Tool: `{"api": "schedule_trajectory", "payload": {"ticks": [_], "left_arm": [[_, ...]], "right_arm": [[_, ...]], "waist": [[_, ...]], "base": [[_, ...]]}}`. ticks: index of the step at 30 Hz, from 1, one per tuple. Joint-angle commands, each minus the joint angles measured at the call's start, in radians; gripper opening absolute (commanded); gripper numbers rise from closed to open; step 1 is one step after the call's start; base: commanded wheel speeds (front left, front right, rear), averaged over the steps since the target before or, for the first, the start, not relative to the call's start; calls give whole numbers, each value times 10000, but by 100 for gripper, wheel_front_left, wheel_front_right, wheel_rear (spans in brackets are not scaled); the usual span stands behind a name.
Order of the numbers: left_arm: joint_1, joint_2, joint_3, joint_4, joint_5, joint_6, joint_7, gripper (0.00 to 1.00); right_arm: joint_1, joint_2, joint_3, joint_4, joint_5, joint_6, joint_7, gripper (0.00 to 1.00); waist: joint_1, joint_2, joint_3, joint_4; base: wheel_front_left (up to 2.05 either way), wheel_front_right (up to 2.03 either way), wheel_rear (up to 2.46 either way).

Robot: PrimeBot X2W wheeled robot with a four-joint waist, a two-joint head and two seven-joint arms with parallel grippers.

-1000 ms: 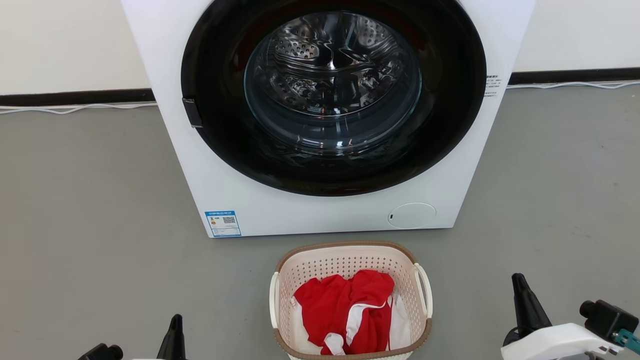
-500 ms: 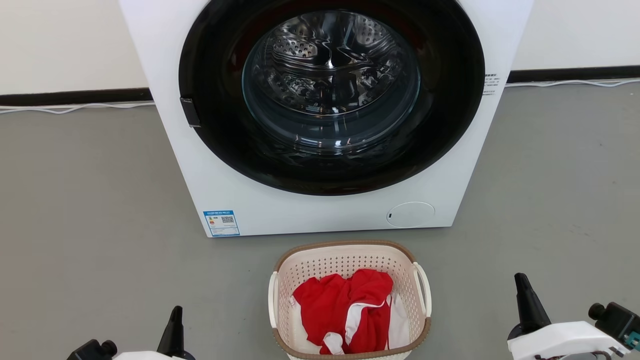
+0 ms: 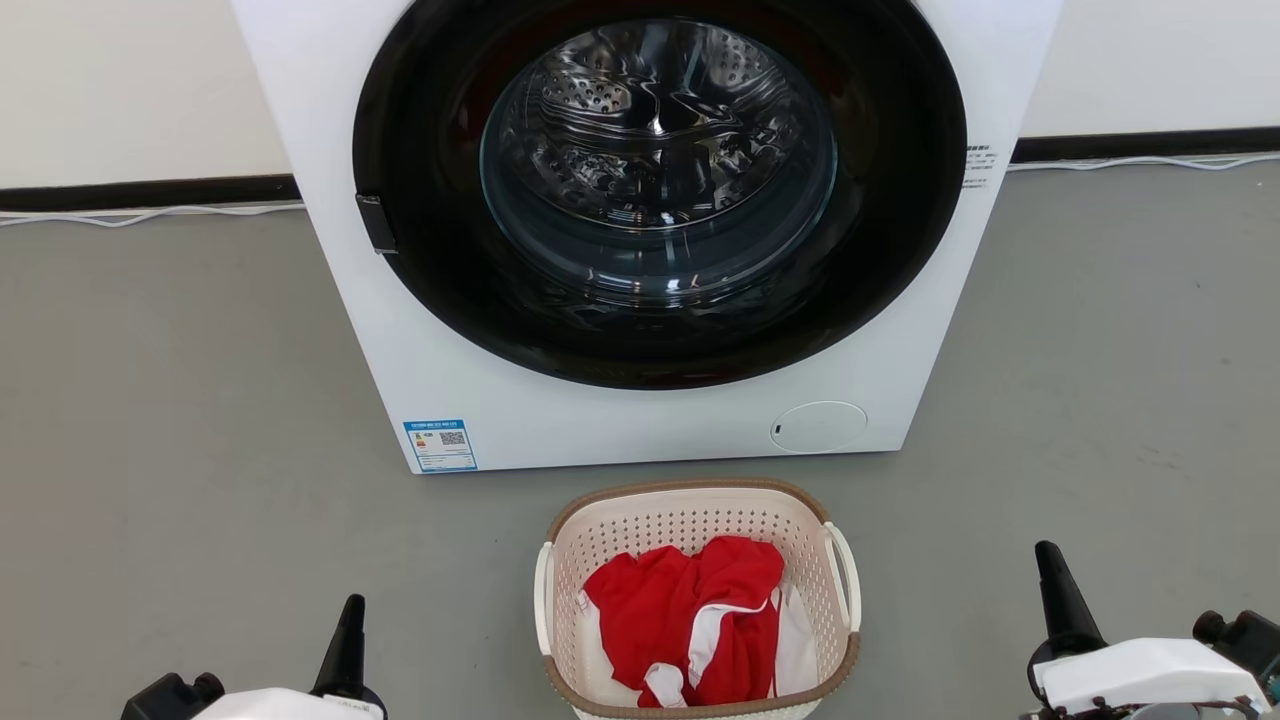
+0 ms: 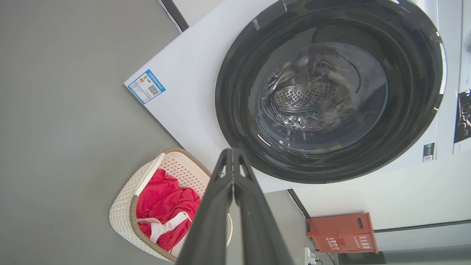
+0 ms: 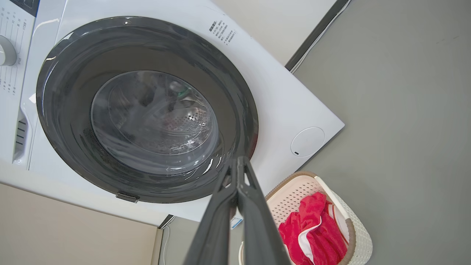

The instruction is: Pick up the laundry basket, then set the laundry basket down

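The cream laundry basket (image 3: 690,515) stands on the grey floor just in front of the washing machine, with red and white clothes (image 3: 690,615) inside it. Its brown rim and two white loop handles show in the head view. My left gripper (image 3: 350,615) is shut, low at the left, well apart from the basket. At the lower right my right gripper (image 3: 1050,565) is shut too, also clear of the basket. The basket (image 4: 127,211) lies left of the closed left gripper (image 4: 233,154) in the left wrist view, and the basket (image 5: 358,239) lies right of the closed right gripper (image 5: 238,163).
A white front-loading washing machine (image 3: 620,425) with its dark round door shut stands behind the basket. A white cable (image 3: 150,214) runs along the skirting. A red box (image 4: 340,232) stands by the wall. Open grey floor (image 3: 180,400) lies on both sides of the basket.
The head camera has drifted slightly, so the whole scene shifted left and up a little. Both grippers sit a bit higher in the picture. The basket stays on the floor.
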Motion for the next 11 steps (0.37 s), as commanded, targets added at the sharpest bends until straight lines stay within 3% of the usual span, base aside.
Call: {"api": "schedule_trajectory", "payload": {"ticks": [1,11], "left_arm": [[-604,78,233,-309,-331,-126,65,0],[-761,74,362,-364,-1317,-275,359,0]], "right_arm": [[-564,-49,101,-327,404,41,112,0],[-613,-6,29,-454,1676,42,400,0]], "waist": [[0,-1,3,-4],[0,-1,24,-33]], "base": [[0,0,0],[0,0,0]]}}
